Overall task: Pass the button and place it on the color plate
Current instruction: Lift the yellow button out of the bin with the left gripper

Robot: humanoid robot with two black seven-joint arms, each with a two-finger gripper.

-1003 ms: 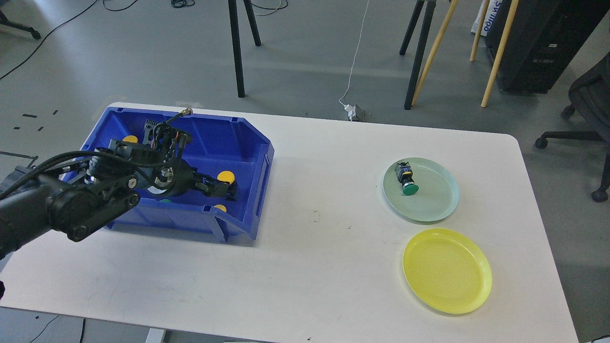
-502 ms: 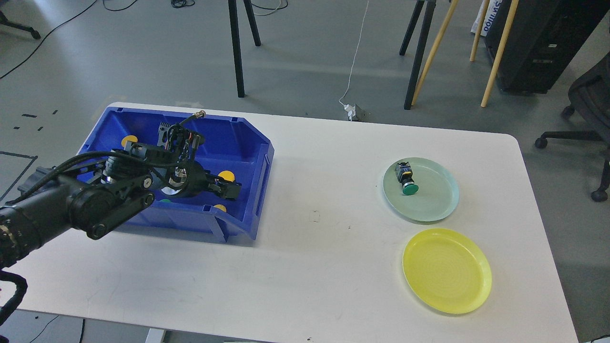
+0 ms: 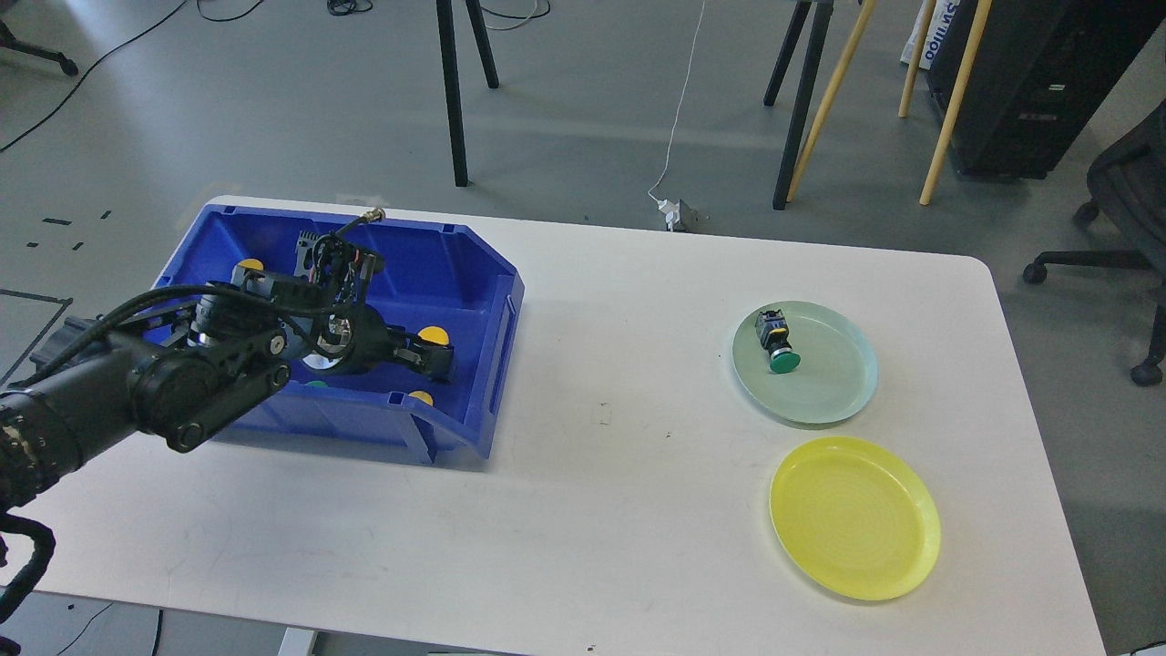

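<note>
My left gripper (image 3: 435,358) reaches down inside the blue bin (image 3: 474,273). Its dark fingers sit right at a yellow button (image 3: 434,335) near the bin's right wall. I cannot tell whether the fingers are open or closed on it. More yellow buttons lie at the bin's back left (image 3: 248,266) and front (image 3: 420,397), and a green one (image 3: 316,384) shows under my arm. A green button (image 3: 774,344) with a black body lies on the pale green plate (image 3: 833,378). The yellow plate (image 3: 854,517) holds nothing. My right gripper is out of view.
The white table (image 3: 601,474) carries the bin at the left and the two plates at the right. Beyond the table are tripod legs (image 3: 453,91), wooden poles, a black cabinet and an office chair (image 3: 1130,182) on the floor.
My left arm shifted right and forward in the bin, then eased back slightly. The gripper stays by the same yellow button. Plates and the green button have not moved.
</note>
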